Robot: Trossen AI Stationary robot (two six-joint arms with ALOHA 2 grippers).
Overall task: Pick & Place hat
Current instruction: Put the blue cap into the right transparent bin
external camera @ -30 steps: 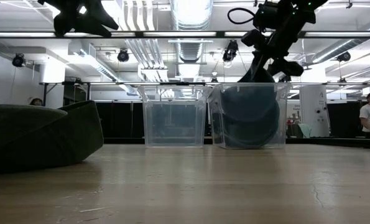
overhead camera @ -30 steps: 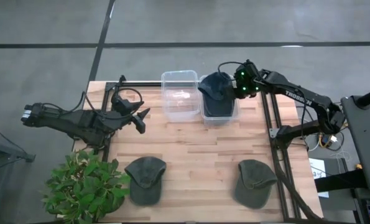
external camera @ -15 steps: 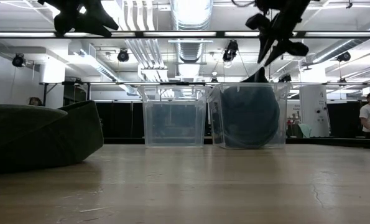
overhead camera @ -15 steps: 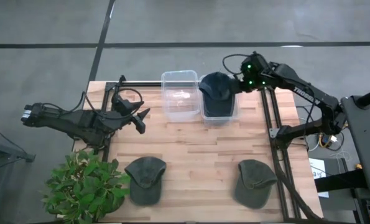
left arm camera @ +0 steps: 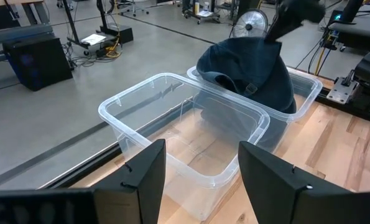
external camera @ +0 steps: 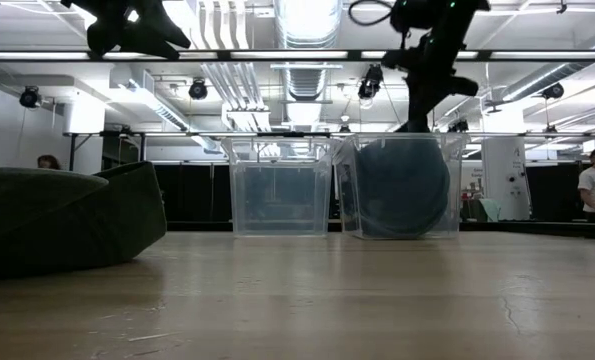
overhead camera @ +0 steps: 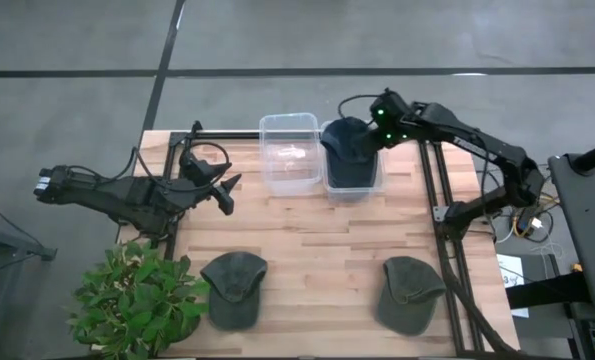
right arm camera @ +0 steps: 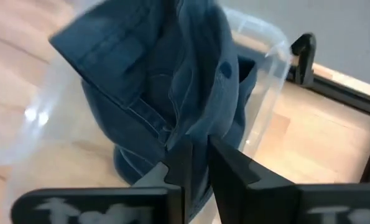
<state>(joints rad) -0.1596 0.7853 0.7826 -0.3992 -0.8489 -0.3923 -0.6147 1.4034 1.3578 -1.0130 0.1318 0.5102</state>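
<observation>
From above, the right gripper [overhead camera: 369, 137] has swung back in over the blue hat [overhead camera: 349, 150], which sits humped in the right-hand clear bin [overhead camera: 379, 183] with its crown poking above the rim, while the left gripper [overhead camera: 227, 190] waits open over the table's left side. Level across the table, the right gripper now hangs just above that bin, where half a second ago it stood off higher. Its own wrist camera shows the fingers [right arm camera: 234, 171] nearly shut, apparently pinching a fold of denim, so I judge it is tucking or re-seating the hat, not finished
</observation>
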